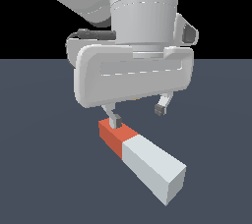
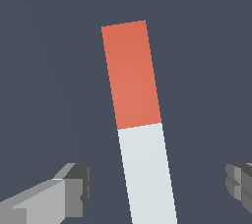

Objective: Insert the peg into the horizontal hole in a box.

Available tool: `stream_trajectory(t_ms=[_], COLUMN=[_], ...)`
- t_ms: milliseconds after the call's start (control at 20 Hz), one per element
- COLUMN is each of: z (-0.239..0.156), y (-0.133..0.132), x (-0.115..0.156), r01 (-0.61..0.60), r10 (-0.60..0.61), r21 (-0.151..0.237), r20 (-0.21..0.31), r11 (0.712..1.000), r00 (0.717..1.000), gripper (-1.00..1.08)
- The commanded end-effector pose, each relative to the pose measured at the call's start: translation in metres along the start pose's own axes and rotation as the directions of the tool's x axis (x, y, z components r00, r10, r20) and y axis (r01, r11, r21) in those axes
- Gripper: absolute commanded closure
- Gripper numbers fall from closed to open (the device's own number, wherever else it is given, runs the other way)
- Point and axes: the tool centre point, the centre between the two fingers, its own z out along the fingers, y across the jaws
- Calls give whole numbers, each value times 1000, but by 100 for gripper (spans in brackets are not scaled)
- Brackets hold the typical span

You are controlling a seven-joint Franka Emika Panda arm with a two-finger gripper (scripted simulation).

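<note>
Reach step: the claw (image 1: pixel 138 114) hangs wide open above the peg (image 1: pixel 142 157) lying on the table (image 1: pixel 44 169). Next, descend and close on it.

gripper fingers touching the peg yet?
Apart. The wrist view shows the peg lying between the open gripper, with bare floor showing between each of the fingers and the bar.
</note>
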Motion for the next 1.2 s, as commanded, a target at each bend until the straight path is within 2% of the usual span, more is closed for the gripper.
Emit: stream_trajectory(t_ms=[0, 500, 900, 1150], z=[8, 28, 33, 52], y=[0, 1, 0, 0], x=[-8, -29, -30, -30], r01=[45, 148, 153, 155], r10=[-45, -148, -153, -155], r21=[1, 7, 8, 8], r20=[-2, -6, -7, -7], r11=[999, 989, 988, 988], r00=[999, 989, 988, 988], gripper=[-92, -92, -92, -92])
